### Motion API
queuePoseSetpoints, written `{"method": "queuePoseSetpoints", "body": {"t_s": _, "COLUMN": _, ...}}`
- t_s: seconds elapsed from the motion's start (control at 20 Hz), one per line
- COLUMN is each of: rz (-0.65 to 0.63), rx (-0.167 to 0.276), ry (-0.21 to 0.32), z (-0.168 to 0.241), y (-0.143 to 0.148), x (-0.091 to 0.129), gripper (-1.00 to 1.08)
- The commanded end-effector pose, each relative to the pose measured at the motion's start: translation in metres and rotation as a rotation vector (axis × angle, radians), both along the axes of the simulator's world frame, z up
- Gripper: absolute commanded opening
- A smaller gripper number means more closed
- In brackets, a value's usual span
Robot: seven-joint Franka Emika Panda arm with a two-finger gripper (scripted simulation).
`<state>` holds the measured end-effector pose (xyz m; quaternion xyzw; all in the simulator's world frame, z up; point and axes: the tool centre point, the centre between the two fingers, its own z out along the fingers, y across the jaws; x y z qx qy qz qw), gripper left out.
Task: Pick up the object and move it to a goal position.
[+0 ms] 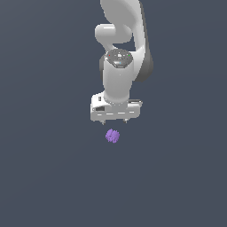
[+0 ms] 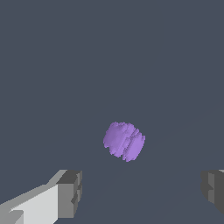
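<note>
The object is a tiny light-purple ridged blob lying on the dark grey floor. My white gripper hangs just above and slightly behind it in the exterior view, fingers pointing down and spread wide. In the wrist view the object lies ahead of the gap between my two grey fingertips, apart from both. The gripper is open and holds nothing.
A plain dark grey floor fills both views. The white arm rises above the gripper toward the top of the exterior view.
</note>
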<state>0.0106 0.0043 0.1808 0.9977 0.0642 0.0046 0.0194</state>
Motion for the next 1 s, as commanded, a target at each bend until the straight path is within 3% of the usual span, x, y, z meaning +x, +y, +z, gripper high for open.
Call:
{"method": "queuePoseSetpoints", "body": {"t_s": 0.0, "rz": 0.038, "rx": -0.001, "ry": 0.002, "z": -0.003, "y": -0.001, "x": 0.000, "gripper": 1.00}}
{"method": "queuePoseSetpoints", "body": {"t_s": 0.95, "rz": 0.510, "rx": 0.003, "ry": 0.026, "z": -0.043, "y": -0.006, "x": -0.001, "gripper": 1.00}}
